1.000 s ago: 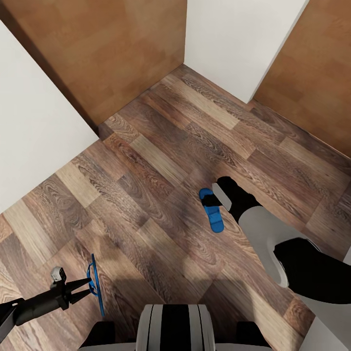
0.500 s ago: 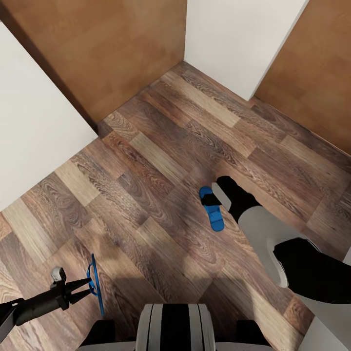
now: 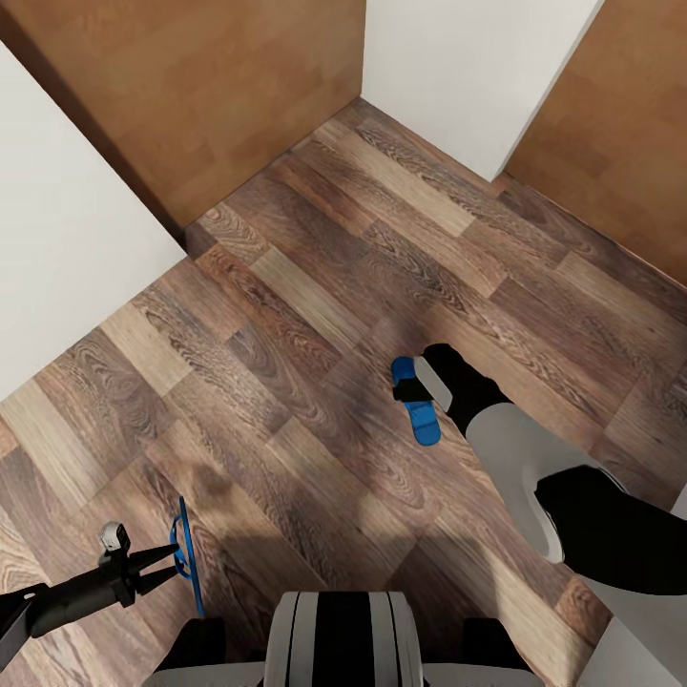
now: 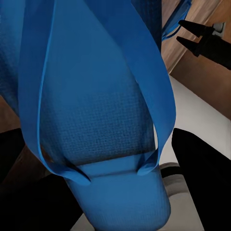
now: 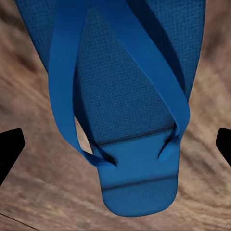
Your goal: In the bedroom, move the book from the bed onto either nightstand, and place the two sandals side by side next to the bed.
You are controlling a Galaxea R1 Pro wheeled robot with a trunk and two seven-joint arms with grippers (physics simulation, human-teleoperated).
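One sandal (image 3: 187, 551) is held edge-on in the closed left gripper (image 3: 175, 563), the other sandal (image 3: 417, 413) is on the floor under the open right gripper (image 3: 412, 391); pick-up step (bed unseen); bedside must be found afterwards.

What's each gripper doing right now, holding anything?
Left gripper: shut on a blue sandal, held on edge above the floor.
Right gripper: open and empty, over the other sandal on the floor.
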